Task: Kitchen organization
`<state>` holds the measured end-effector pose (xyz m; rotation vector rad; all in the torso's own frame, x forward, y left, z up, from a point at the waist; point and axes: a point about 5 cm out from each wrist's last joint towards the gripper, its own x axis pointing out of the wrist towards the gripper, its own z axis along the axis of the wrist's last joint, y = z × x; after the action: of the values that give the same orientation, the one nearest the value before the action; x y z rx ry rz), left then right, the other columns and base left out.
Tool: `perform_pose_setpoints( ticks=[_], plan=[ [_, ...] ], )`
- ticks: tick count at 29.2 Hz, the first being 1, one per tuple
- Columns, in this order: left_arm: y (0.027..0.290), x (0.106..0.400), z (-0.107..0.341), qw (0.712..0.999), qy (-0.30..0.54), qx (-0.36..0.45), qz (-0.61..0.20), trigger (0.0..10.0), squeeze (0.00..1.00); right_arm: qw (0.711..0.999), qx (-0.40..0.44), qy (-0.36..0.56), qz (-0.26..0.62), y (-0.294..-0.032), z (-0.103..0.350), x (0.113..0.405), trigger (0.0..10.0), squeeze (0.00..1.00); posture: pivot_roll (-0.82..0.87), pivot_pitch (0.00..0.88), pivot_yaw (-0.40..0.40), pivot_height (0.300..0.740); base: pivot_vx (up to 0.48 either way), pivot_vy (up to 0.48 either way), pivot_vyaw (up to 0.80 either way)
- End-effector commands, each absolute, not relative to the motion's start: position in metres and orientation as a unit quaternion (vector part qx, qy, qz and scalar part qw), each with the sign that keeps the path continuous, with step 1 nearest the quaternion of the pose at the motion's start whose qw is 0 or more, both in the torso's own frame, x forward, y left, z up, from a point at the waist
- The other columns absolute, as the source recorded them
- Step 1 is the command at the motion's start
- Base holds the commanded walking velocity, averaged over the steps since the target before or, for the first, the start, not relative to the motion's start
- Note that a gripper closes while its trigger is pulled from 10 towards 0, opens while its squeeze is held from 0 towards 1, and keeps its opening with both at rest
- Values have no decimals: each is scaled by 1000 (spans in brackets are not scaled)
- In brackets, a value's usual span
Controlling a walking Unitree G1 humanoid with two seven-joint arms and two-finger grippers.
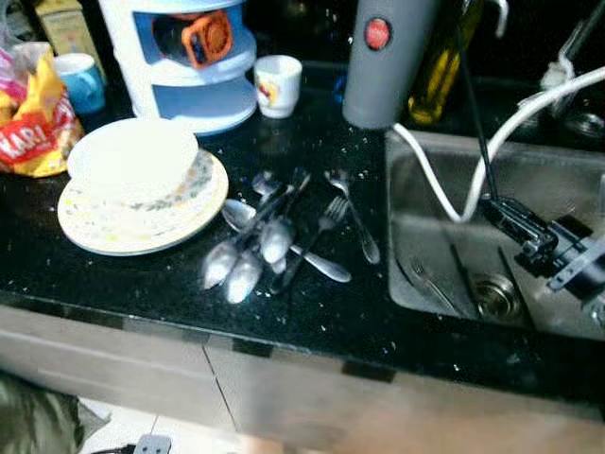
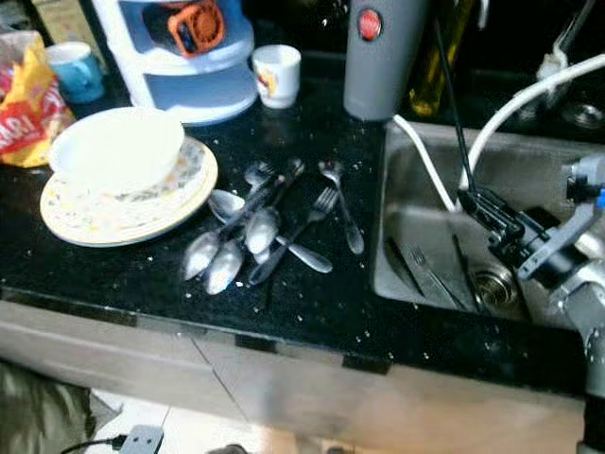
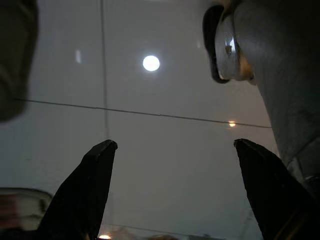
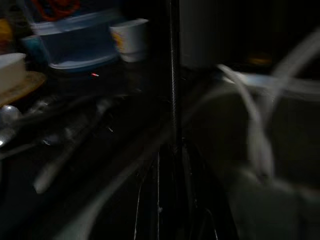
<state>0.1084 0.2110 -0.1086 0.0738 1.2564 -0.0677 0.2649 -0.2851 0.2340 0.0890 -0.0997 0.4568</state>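
Observation:
A pile of spoons and forks (image 1: 274, 236) lies on the black counter (image 1: 142, 284), beside a white bowl (image 1: 132, 156) stacked on patterned plates (image 1: 189, 210). My right gripper (image 1: 493, 208) hovers over the steel sink (image 1: 416, 284), shut on a thin dark utensil (image 1: 475, 123) that stands nearly upright; it appears as a dark rod (image 4: 172, 75) in the right wrist view. A fork (image 1: 430, 284) and other utensils lie in the basin near the drain (image 1: 496, 295). My left gripper (image 3: 175, 150) hangs low with its fingers (image 3: 95, 180) apart and nothing between them.
A white hose (image 1: 444, 194) loops into the sink beside my right gripper. A grey canister (image 1: 388, 66), an oil bottle (image 1: 444, 66), a white cup (image 1: 278, 85), a white-and-blue rack (image 1: 189, 66), a blue cup (image 1: 80, 80) and a snack bag (image 1: 38, 123) line the back.

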Motion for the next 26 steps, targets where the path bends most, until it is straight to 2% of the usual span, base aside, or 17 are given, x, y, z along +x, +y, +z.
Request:
perform_pose_setpoints(
  ticks=[1, 7, 13, 22, 26],
  plan=[
    [201, 103, -112, 801, 597, 24, -46, 10000, 0, 974, 33, -37, 223, -284, 233, 264, 10000, 0, -40, 123, -19, 740, 0, 0, -800],
    [198, 104, -112, 802, 595, 13, -50, 10000, 0, 976, 2, -17, 215, -283, 232, 265, 10000, 0, -41, 122, -19, 740, 0, 0, 0],
    [198, 105, -111, 803, 594, 16, -47, 10000, 0, 971, -50, 11, 234, -277, 235, 262, 10000, 0, -39, 121, -21, 740, 0, -454, 0],
    [200, 106, -111, 805, 592, 23, -40, 10000, 0, 962, -108, 40, 247, -279, 241, 256, 10000, 0, -45, 123, -27, 740, 0, 0, 0],
    [199, 106, -111, 805, 592, 21, -42, 10000, 0, 964, -139, 58, 219, -284, 247, 259, 10000, 0, -46, 125, -28, 740, 0, 0, 0]
  ],
)
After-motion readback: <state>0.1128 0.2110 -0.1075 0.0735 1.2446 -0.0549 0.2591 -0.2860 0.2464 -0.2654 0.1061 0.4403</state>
